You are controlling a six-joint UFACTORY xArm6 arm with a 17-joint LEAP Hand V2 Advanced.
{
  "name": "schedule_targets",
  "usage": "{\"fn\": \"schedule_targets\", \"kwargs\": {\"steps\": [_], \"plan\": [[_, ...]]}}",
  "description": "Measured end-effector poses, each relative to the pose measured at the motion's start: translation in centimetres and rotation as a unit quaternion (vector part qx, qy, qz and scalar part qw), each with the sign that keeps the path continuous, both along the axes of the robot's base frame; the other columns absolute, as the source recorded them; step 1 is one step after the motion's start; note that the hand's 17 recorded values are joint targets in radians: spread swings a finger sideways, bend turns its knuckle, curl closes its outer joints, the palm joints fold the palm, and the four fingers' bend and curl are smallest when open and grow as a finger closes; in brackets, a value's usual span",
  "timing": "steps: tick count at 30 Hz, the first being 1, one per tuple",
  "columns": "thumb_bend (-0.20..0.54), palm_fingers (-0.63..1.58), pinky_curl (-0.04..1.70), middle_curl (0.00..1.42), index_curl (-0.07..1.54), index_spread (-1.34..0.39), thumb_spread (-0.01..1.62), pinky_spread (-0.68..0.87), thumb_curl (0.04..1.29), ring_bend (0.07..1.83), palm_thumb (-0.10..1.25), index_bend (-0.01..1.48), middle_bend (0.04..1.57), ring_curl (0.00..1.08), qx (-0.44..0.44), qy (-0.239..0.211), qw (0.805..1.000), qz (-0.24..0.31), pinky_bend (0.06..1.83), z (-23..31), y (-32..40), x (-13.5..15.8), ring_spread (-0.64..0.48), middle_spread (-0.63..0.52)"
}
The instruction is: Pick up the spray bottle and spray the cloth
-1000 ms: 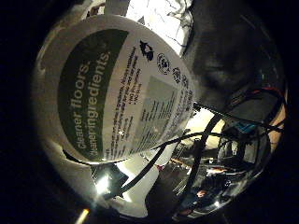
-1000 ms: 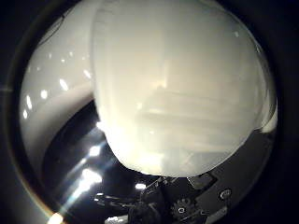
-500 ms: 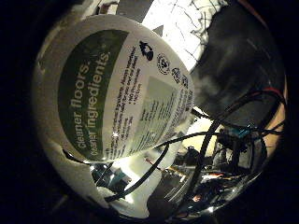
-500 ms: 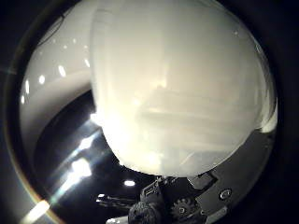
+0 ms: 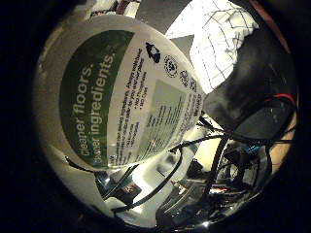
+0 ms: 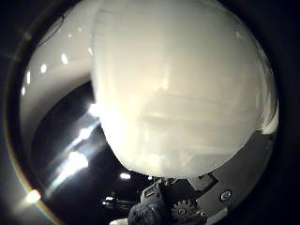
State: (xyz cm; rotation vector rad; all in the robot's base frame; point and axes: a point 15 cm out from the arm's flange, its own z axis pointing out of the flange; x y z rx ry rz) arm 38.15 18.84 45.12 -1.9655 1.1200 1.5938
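White plastic fills both palm views: the spray bottle (image 5: 121,97), with its green and pale label turned toward the little finger side camera, sits right against the palm, and the thumb side view shows almost nothing but its translucent body. Parts of the hand (image 6: 187,206), black and geared, show at the edge beneath the bottle, and more dark parts crowd under the label in the other view, but neither picture shows the fingers clearly enough to say whether they are wrapped round the bottle or merely beside it; I cannot tell. Beyond the bottle's shoulder lies a white cloth (image 5: 218,43) with a dark check, spread on a dark surface (image 5: 243,97), apart from the bottle and not touching it. As a judgement, the bottle has been reached and is probably in hand, so the picking up looks close to done or done, though whether it is lifted clear cannot be seen. Aiming the nozzle at the cloth and squeezing the trigger appear to be left; neither nozzle nor trigger is in sight.
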Motion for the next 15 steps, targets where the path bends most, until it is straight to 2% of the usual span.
{"fn": "schedule_targets", "kwargs": {"steps": [8, 15], "plan": [[-0.014, 0.88, 1.30, 1.04, 1.13, -0.55, 1.20, -0.40, 0.37, 1.31, 0.83, 0.60, 1.05, 0.84, 0.017, -0.035, 0.999, -0.024, 0.99, 1.0, 3.0, 1.3, -0.28, -0.26], [-0.014, 0.87, 1.31, 1.04, 1.13, -0.55, 1.20, -0.40, 0.38, 1.32, 0.84, 0.60, 1.05, 0.84, 0.015, -0.077, 0.995, -0.060, 0.99, 0.5, 5.1, 3.6, -0.28, -0.27]]}}
